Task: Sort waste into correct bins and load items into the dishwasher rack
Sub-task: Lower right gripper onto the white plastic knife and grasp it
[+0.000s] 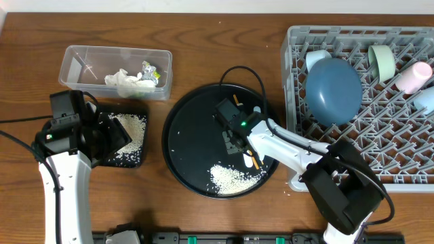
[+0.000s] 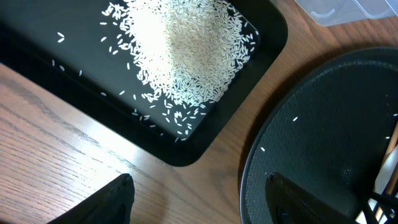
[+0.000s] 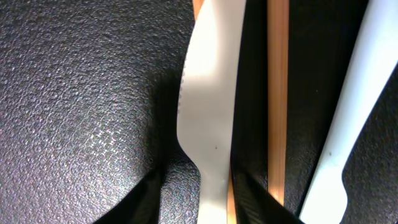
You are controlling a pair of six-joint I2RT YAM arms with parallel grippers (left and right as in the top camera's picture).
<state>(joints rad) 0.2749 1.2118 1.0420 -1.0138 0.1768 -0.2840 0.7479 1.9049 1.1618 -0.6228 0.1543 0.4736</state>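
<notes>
My right gripper (image 1: 234, 139) (image 3: 199, 202) is open, low over the large round black tray (image 1: 186, 142), its fingers either side of a white plastic knife (image 3: 208, 93). Wooden chopsticks (image 3: 278, 93) and another white cutlery piece (image 3: 360, 99) lie beside the knife. A pile of rice (image 1: 230, 179) lies at the tray's near edge. My left gripper (image 1: 112, 135) (image 2: 205, 196) is open and empty above the shallow black tray (image 2: 205, 134) that holds rice (image 2: 186, 56). The clear tub (image 1: 81, 57) holds the napkin (image 1: 123, 81) and the wrapper (image 1: 150, 71).
The grey dishwasher rack (image 1: 407, 173) at the right holds the dark-blue bowl (image 1: 332, 91), the mint-green bowl (image 1: 382, 61), the pink cup (image 1: 415, 76) and a light-blue cup (image 1: 426, 100). A black cable (image 1: 247, 71) arcs over the round tray.
</notes>
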